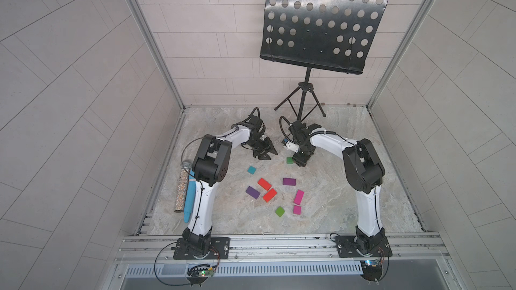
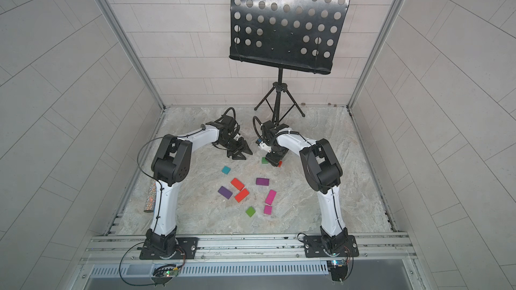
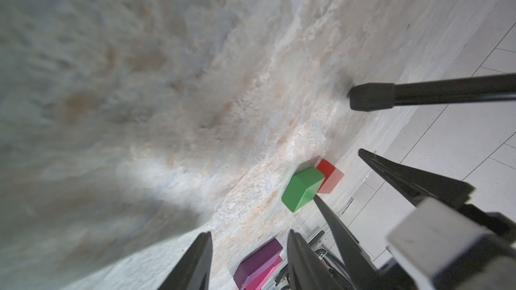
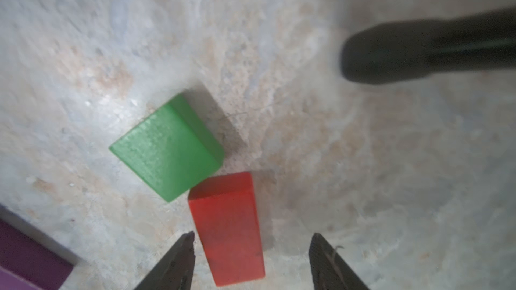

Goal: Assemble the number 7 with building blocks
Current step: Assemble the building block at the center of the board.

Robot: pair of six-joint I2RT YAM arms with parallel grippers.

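Right fingers (image 4: pixel 178 263): spread, straddling red block (image 4: pixel 229 227) without gripping | beside green block (image 1: pixel 289 160), mid-frame in both top views, likely starting the 7 | left fingers (image 3: pixel 195 269): narrowly apart, empty | spare blocks (image 1: pixel 269 195): scattered lower centre.

1. A black, perforated music stand (image 1: pixel 324 26) towers at the counter's (image 1: pixel 349 196) far edge, its tripod legs (image 1: pixel 305 87) splayed on the marble.
2. A glittery silver cylinder (image 1: pixel 181 188) lies flat along the left edge.
3. A blue stick (image 1: pixel 190 199) lies right alongside it on the inner side, tapered tip toward the near edge.
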